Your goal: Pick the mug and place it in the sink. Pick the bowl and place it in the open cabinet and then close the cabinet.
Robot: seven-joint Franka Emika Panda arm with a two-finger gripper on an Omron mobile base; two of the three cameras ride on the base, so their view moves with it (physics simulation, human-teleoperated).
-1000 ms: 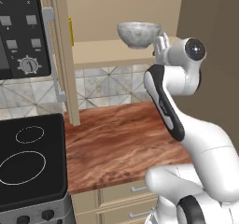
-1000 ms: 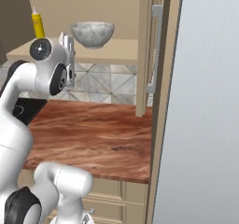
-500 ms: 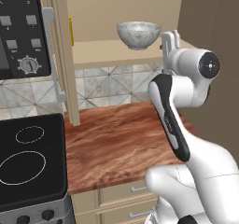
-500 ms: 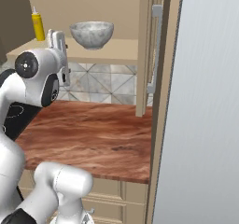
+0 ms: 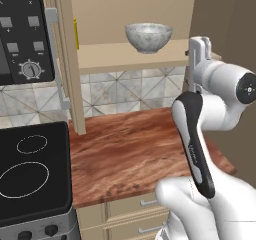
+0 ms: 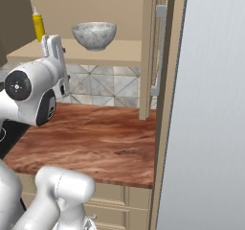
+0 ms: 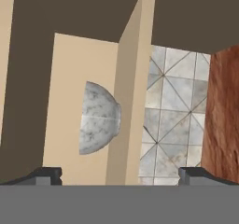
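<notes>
The cabinet (image 5: pixel 130 59) is standing open across the upper half of the frame, with the bowl (image 5: pixel 148 37) already sitting upright on its shelf at top centre. The end effector (image 7: pixel 119 174), lower in the hand view, is hanging spread and empty, away from the bowl. Judging by this, closing is the step in hand, calling next for a reach to the door (image 6: pixel 154 51) at upper right.

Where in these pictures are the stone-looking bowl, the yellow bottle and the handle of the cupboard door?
bowl (image 5: pixel 148 37): left base view, on its outer side wall.
yellow bottle (image 6: pixel 38 26): right base view, on its body.
cabinet door handle (image 6: pixel 158 51): right base view, midway along the silver bar.
</notes>
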